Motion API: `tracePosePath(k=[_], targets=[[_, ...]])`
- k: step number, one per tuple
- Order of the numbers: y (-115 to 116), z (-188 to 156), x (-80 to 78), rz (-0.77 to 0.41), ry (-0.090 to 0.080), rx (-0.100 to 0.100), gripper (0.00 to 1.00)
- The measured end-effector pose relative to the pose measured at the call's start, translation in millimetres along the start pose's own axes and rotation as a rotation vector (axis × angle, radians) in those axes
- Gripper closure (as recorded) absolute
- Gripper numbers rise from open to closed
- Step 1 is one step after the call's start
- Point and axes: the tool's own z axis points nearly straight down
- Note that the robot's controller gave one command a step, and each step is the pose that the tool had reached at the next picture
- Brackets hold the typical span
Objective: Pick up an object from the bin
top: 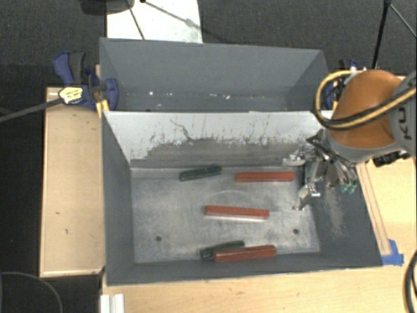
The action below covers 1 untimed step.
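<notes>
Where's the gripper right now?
The gripper hangs at the right side of the bin, just right of the rear red stick.

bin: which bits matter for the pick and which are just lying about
For the job: gripper; grey metal bin; back red-brown flat stick, nearest the gripper.
Lying about: back dark green stick; middle red-brown flat stick; front dark green stick beside front red-brown flat stick.

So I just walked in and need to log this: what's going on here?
The arm's gripper hangs at the bin's right end, beside the back red-brown stick's tip. The rest lie apart from it: a back green stick, a middle red-brown stick, and a front red-brown stick against a front green stick.
</notes>
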Motion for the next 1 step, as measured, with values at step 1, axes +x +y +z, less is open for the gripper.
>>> tracePosePath(k=[1], targets=[[-17.9,65.8,-0.3,-0.159,0.008,0.0,0.0]])
